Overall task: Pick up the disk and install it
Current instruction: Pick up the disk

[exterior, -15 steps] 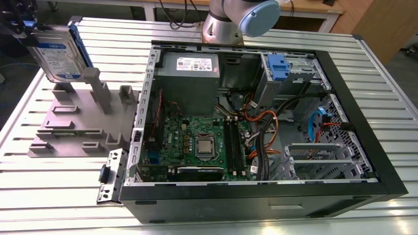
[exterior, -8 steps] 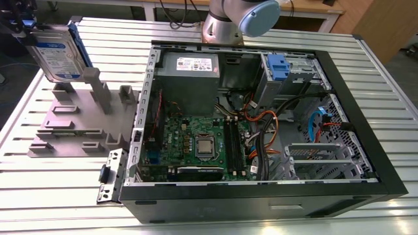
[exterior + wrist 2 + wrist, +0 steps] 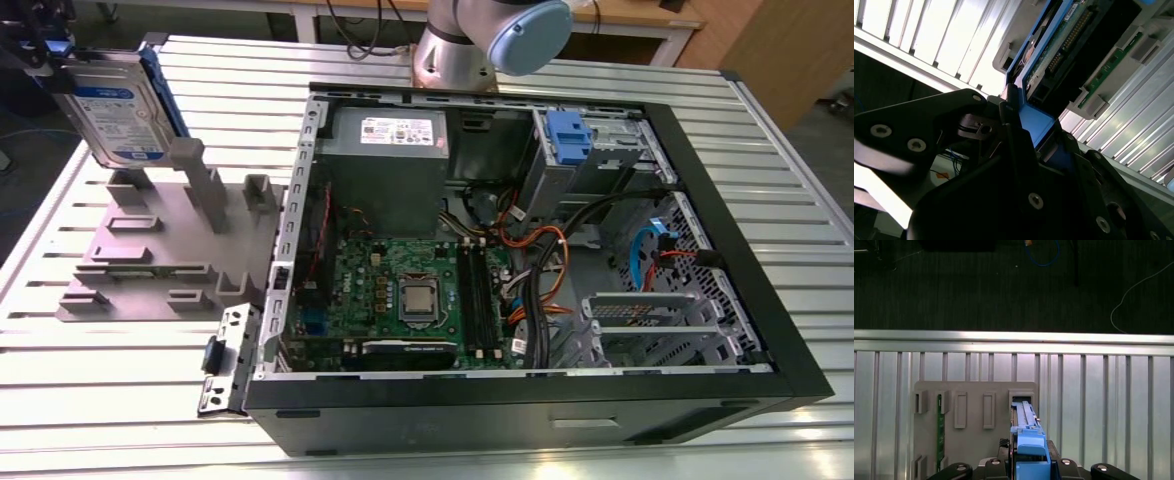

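Observation:
The disk (image 3: 118, 108), silver-grey with a white-and-blue label in a blue carrier, hangs upright at the exterior view's far left. Its lower end is just above the grey slotted stand (image 3: 154, 250). My gripper (image 3: 43, 55) is shut on the disk's upper end. In the first wrist view the gripper (image 3: 1029, 471) clamps the blue carrier tab, and the disk (image 3: 1024, 415) points down at a slot of the stand (image 3: 974, 445). The second wrist view shows black fingers (image 3: 1014, 130) pinching the blue carrier, with the disk's circuit-board side (image 3: 1069, 45) beyond.
An open black computer case (image 3: 747, 290) lies in the middle of the slatted metal table (image 3: 120, 390). Inside are a grey power-supply box (image 3: 387, 135), a motherboard (image 3: 400, 290), loose cables (image 3: 547, 250) and a blue-tabbed drive bay (image 3: 567, 135). A green board (image 3: 940, 432) stands in the stand.

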You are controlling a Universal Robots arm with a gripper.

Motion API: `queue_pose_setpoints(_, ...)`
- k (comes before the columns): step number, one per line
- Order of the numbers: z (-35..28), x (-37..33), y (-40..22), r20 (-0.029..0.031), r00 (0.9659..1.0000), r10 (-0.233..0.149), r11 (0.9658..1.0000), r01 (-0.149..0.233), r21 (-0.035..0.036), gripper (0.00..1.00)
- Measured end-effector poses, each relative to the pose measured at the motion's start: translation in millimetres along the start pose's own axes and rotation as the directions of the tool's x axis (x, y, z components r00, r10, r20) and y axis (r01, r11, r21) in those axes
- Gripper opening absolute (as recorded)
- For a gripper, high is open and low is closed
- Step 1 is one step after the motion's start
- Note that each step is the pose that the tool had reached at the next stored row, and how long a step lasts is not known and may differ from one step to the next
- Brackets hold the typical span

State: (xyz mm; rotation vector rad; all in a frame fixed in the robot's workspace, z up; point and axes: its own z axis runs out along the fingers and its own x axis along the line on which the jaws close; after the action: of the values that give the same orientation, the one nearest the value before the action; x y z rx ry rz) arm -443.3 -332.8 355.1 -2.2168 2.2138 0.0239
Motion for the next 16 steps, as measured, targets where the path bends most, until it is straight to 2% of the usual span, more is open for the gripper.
queue_pose_setpoints(5,-4.0,-0.1,0.0,-0.0001,1.0000,0.000,1.0000,0.000,-0.0002,0.36)
queue_pose_setpoints(16,-19.4,-0.3,0.1,0.0001,1.0000,0.000,1.0000,0.000,-0.0001,0.36)
